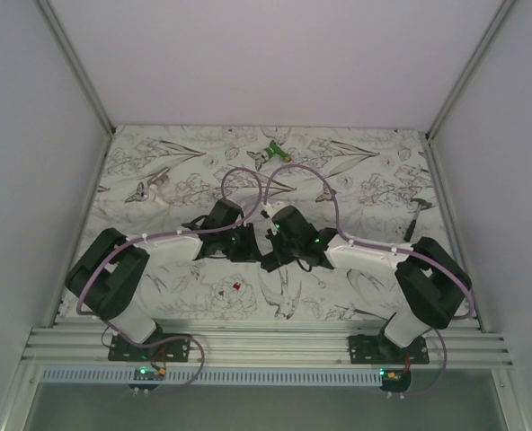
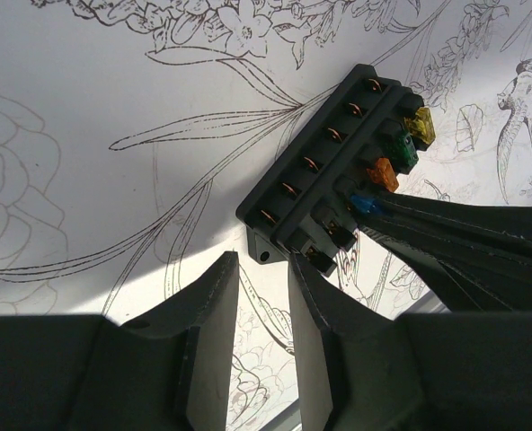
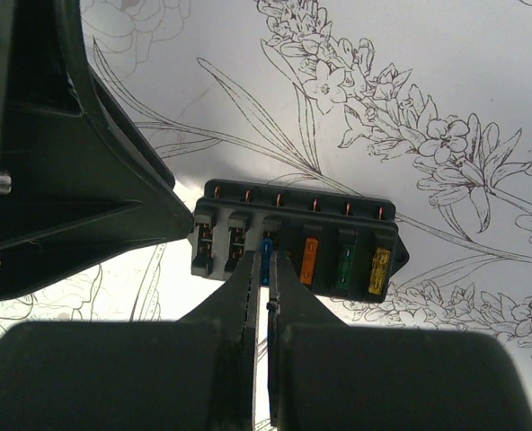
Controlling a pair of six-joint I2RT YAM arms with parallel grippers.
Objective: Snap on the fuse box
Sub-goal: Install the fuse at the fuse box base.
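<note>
**Fuse box at table centre, both grippers on it**

Site: a white-walled enclosure [image 1: 284, 54] with a table under a cloth [image 1: 374, 171] printed with line-drawn flowers and birds. Both arms reach inward and meet near the middle of the table.

Fuse box [image 3: 338, 218]: a black oblong block lying flat on the cloth between the two grippers. One long row holds copper contacts. The other row carries, from one end, a yellow fuse [image 3: 379, 269], a green fuse [image 3: 345, 267], an orange fuse [image 3: 309, 260] and a blue fuse [image 3: 265, 254]. After these come two slots showing bare metal clips.

Right gripper [image 3: 264, 269]: fingers pressed together, pinching the blue fuse where it sits in its slot.

Left gripper [image 2: 261, 269]: fingers apart, with cloth showing through the gap. In the right wrist view, one fingertip meets the end of the box by the two bare slots. Whether the box is gripped cannot be told.

Other items: a green-and-white gadget [image 1: 275, 151] lies near the far edge, well apart from the arms. A small red piece [image 1: 236, 285] lies on the cloth nearer the bases.
</note>
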